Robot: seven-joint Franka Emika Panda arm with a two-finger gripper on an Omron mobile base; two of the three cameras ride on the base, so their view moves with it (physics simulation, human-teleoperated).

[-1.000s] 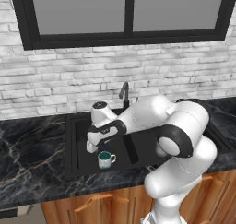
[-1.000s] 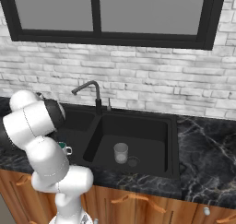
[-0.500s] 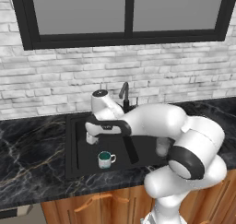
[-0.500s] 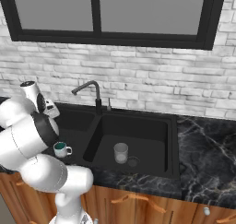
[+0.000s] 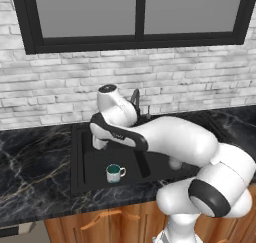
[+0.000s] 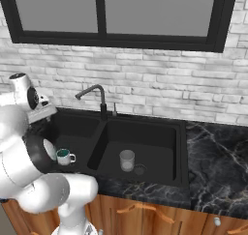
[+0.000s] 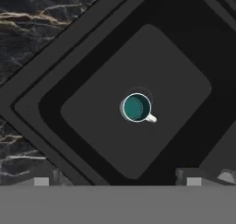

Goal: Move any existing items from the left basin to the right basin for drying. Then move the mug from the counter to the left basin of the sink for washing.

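My arm (image 5: 175,139): glossy white rounded shells, fat tubular links that swell at each joint. Dark grey to black rings at the joints; one large round white cap with a dark rim on the lower joint (image 5: 206,199). A black band runs along the forearm link (image 5: 120,133). The topmost joint ends in a round cap with a dark disc face (image 6: 33,97). My base column (image 6: 72,200) is white and smooth. My finger tips (image 7: 44,181) are small, grey and blocky.
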